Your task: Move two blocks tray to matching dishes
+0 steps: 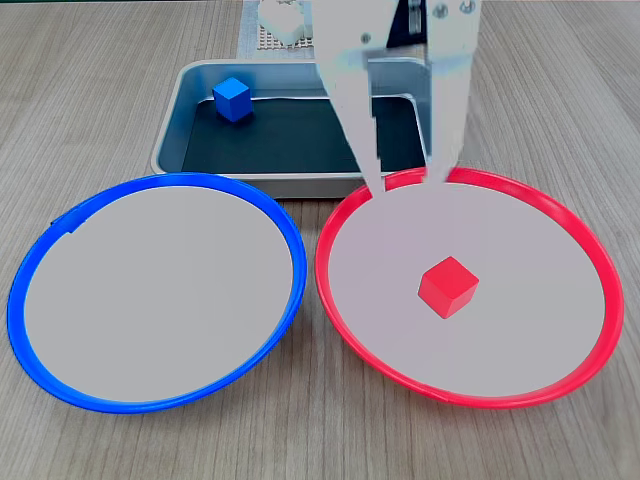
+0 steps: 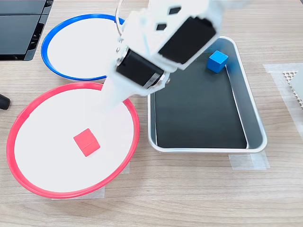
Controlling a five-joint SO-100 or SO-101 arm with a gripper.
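Note:
A red block (image 1: 448, 286) (image 2: 86, 142) rests inside the red-rimmed dish (image 1: 530, 310) (image 2: 47, 123), free of any grip. The blue block (image 1: 232, 99) (image 2: 217, 61) sits in a far corner of the silver tray (image 1: 300, 185) (image 2: 203, 150) on its black floor. Beside the red dish lies the blue-rimmed dish (image 1: 150, 290) (image 2: 80, 45), holding nothing. My white gripper (image 1: 407, 185) is nearly shut over the red dish's edge nearest the tray, its fingers slightly apart with nothing between them, above and behind the red block. The arm (image 2: 161, 42) covers part of the tray.
A black flat object (image 2: 19, 28) lies at the top left in a fixed view. A white perforated mat (image 2: 293, 80) lies at the right edge, past the tray. Tape holds the tray's corner to the wooden table (image 2: 199, 198).

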